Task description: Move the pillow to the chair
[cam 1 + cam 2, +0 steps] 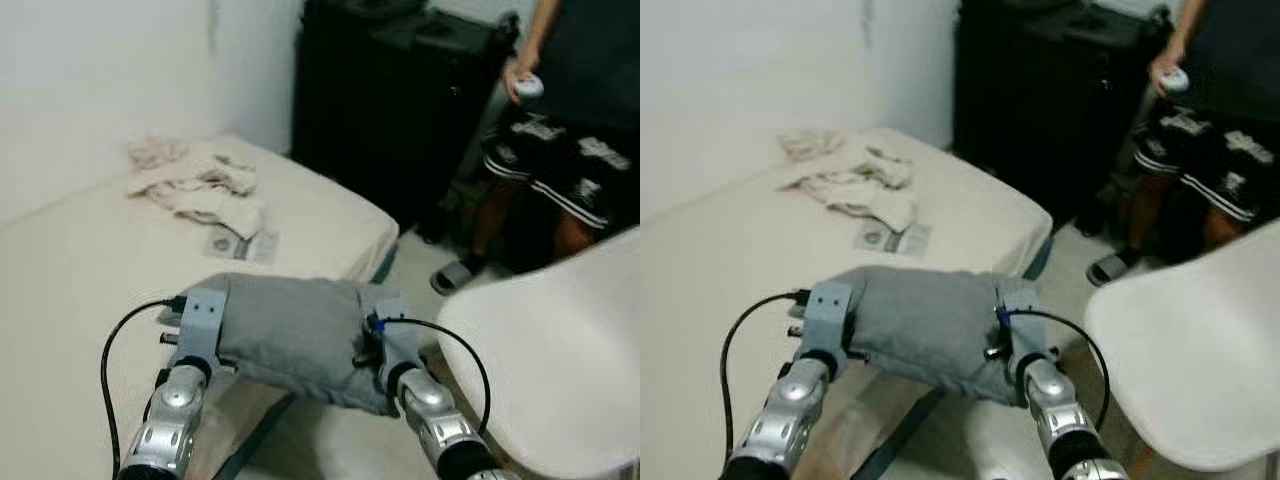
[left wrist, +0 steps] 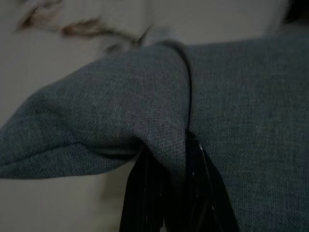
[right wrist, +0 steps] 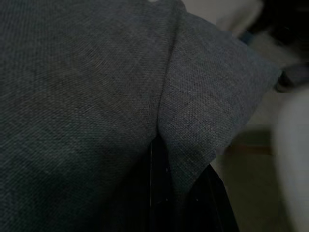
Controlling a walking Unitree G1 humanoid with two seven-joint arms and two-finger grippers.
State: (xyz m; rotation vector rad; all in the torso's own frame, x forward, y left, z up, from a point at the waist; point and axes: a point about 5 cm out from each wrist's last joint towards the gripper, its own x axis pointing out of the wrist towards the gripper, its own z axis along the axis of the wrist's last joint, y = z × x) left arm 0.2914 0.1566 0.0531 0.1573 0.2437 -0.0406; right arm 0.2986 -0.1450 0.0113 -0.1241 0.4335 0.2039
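Observation:
I hold a grey pillow (image 1: 295, 335) in the air between both arms, above the mattress corner and the floor gap. My left gripper (image 1: 212, 330) is shut on the pillow's left end, and my right gripper (image 1: 372, 345) is shut on its right end. In the left wrist view the fabric (image 2: 159, 101) folds over my black fingers (image 2: 193, 193). The right wrist view shows the cloth (image 3: 96, 87) pinched the same way. A white plastic chair (image 1: 560, 350) stands to the right, its seat edge just beside my right arm.
A beige mattress (image 1: 90, 270) lies at left with crumpled cloths (image 1: 200, 185) and a printed paper (image 1: 243, 245). A black cabinet (image 1: 400, 90) stands at the back. A person (image 1: 565, 130) in dark shorts and sandals stands at back right, holding a controller.

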